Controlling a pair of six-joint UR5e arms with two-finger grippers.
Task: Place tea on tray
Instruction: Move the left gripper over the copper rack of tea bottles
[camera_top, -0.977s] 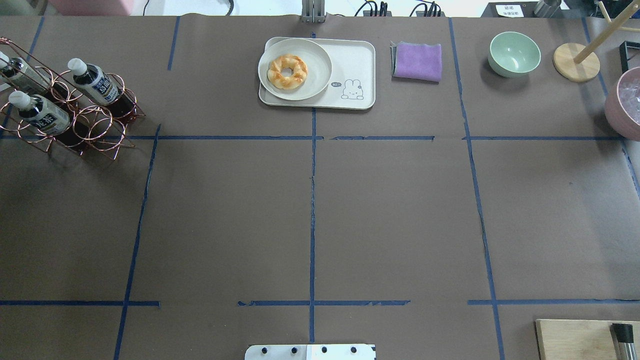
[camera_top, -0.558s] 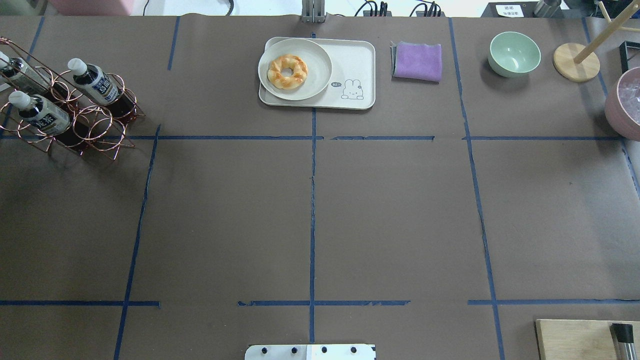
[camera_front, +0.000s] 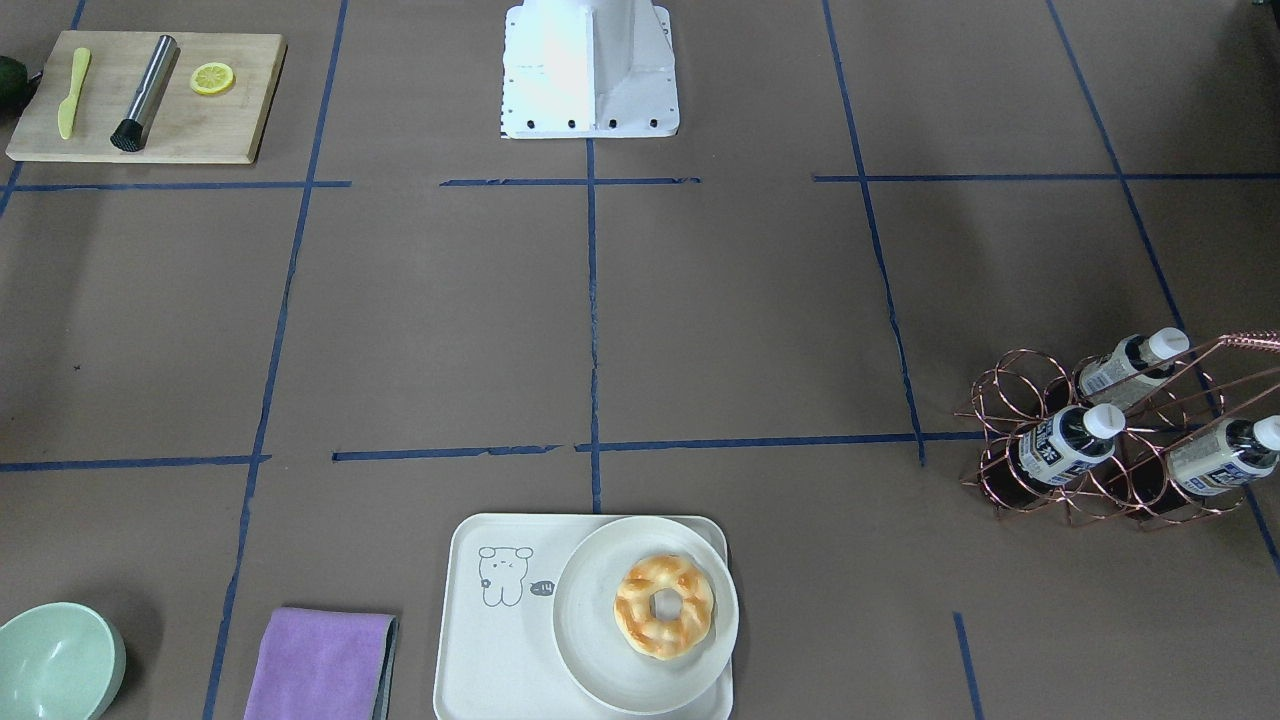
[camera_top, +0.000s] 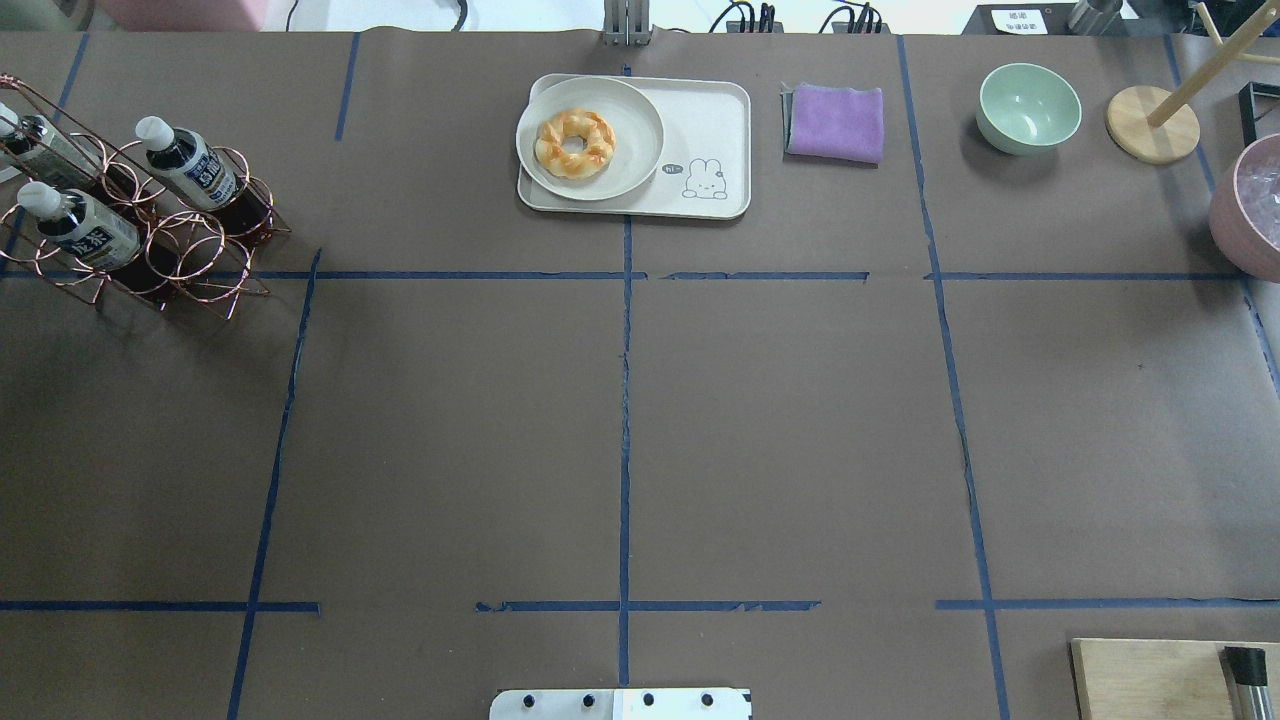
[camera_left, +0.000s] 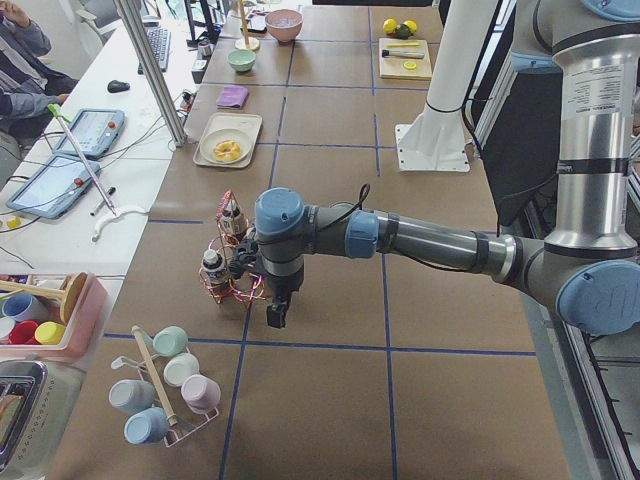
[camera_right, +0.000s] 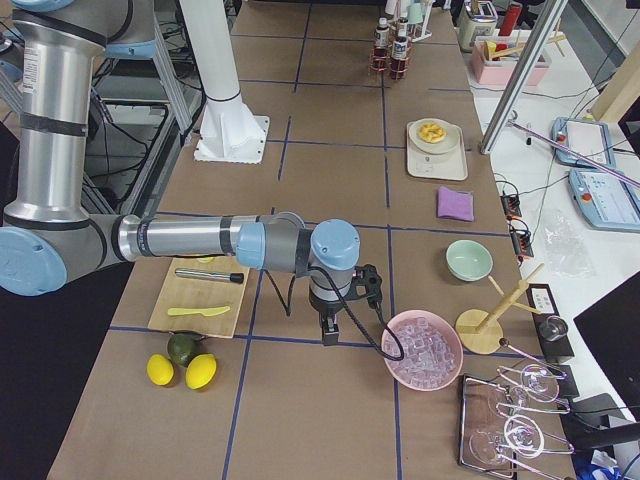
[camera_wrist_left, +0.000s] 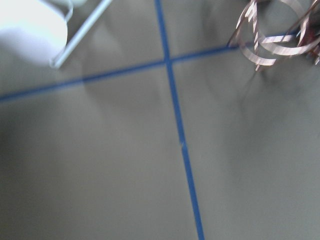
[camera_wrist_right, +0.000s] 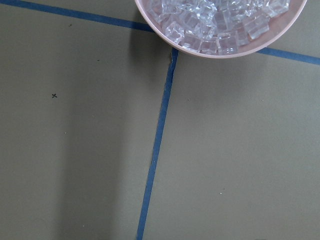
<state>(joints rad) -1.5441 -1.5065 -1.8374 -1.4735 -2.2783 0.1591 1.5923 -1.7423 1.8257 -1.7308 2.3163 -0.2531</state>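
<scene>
- Front-facing view: the tea (camera_front: 1065, 445), a clear plastic bottle of dark liquid with a white cap and a printed label, leans in a copper wire rack (camera_front: 1100, 495) at the right edge of the frame, with two like bottles beside it. The cream tray (camera_front: 490, 650), smooth with rounded corners and a line-drawn bear, lies at bottom centre, well apart from the tea. A round white plate (camera_front: 590, 640) covers its right half and carries a glazed, twisted ring pastry (camera_front: 664, 606). No fingers show here
- Overhead view: the rack and bottles sit upper left and the tray top centre on the matte brown paper table (camera_top: 800, 420), which is gridded with blue tape. A folded purple cloth (camera_top: 835, 122) and a glossy pale green bowl (camera_top: 1028, 107) lie to the right of the tray
- Exterior left view: the left gripper (camera_left: 275, 315) hangs pointing down, middle left of the frame, just right of the rack. The tea stands in the rack, near the wrist. I cannot tell whether the fingers are apart or together
- Exterior right view: the right gripper (camera_right: 330, 330) points down at centre, beside a pink bowl of ice cubes (camera_right: 423, 350). The tea is far off at the top edge. The finger state cannot be told
- Left wrist view: blurred; copper rings in the upper right corner and crossing tape lines
- Right wrist view: the ice bowl at the top edge, bare paper below
</scene>
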